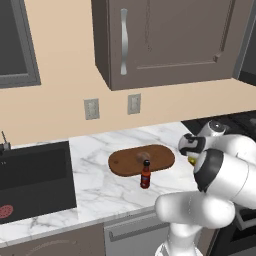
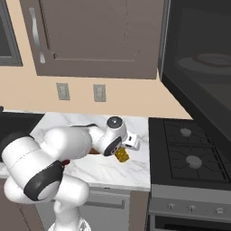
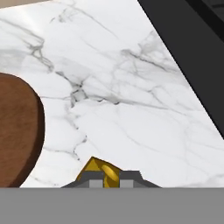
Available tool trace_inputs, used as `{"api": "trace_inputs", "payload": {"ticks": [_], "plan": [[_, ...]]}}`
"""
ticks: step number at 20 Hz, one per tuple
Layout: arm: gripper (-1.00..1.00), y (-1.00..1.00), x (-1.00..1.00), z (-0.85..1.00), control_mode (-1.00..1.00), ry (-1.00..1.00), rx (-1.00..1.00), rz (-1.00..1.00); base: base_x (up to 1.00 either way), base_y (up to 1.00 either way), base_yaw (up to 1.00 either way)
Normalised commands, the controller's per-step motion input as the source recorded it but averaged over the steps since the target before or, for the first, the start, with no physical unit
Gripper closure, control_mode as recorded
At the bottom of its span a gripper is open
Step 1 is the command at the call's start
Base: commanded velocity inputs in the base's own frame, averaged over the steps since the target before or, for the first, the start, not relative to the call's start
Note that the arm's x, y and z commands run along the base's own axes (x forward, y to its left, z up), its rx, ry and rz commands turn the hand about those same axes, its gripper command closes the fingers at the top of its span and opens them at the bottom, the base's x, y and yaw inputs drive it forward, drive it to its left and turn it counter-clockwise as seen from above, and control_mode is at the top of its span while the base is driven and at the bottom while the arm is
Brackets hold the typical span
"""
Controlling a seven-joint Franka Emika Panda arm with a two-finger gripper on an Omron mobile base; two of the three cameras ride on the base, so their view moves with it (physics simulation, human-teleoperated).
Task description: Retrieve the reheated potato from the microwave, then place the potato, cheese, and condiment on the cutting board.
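My gripper (image 2: pixel 122 152) is shut on the cheese (image 2: pixel 122 155), a small yellow wedge, low over the marble counter just right of the cutting board (image 1: pixel 125 162). In the hand view the cheese (image 3: pixel 94 168) sits between my fingertips (image 3: pixel 92 181), with the board's (image 3: pixel 17 131) rounded end to the left. The tan potato (image 1: pixel 143 156) lies on the board near its middle. The condiment (image 1: pixel 145 175), a dark red bottle with a black cap, stands upright on the counter against the board's front edge. The microwave (image 2: pixel 198 76) hangs at the upper right, above the stove.
A dark sink (image 1: pixel 30 175) fills the counter's left end. A black stove (image 2: pixel 189 153) borders the counter on the right, close to the gripper. Brown wall cabinets (image 1: pixel 165 40) hang overhead. Bare marble (image 1: pixel 100 192) lies in front of the board.
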Motion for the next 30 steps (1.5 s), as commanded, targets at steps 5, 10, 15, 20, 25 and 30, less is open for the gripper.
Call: {"api": "trace_inputs", "payload": {"ticks": [5,10,15,20,25,30], "plan": [[1.00,0.21,0.00,0.23,-1.00,-0.01,0.00,0.00,0.00,0.00,0.00],[1.00,0.38,0.00,0.45,-1.00,-0.05,0.00,0.00,0.00,0.00,0.00],[1.00,0.49,0.01,0.45,-1.00,-0.08,0.00,0.00,0.00,0.00,0.00],[1.00,0.41,0.26,0.17,-1.00,-0.06,0.00,0.00,0.00,0.00,0.00],[1.00,0.28,0.49,0.00,-1.00,-0.06,0.00,0.00,0.00,0.00,0.00],[1.00,0.17,0.54,0.00,-1.00,-0.05,0.00,0.00,0.00,0.00,0.00]]}}
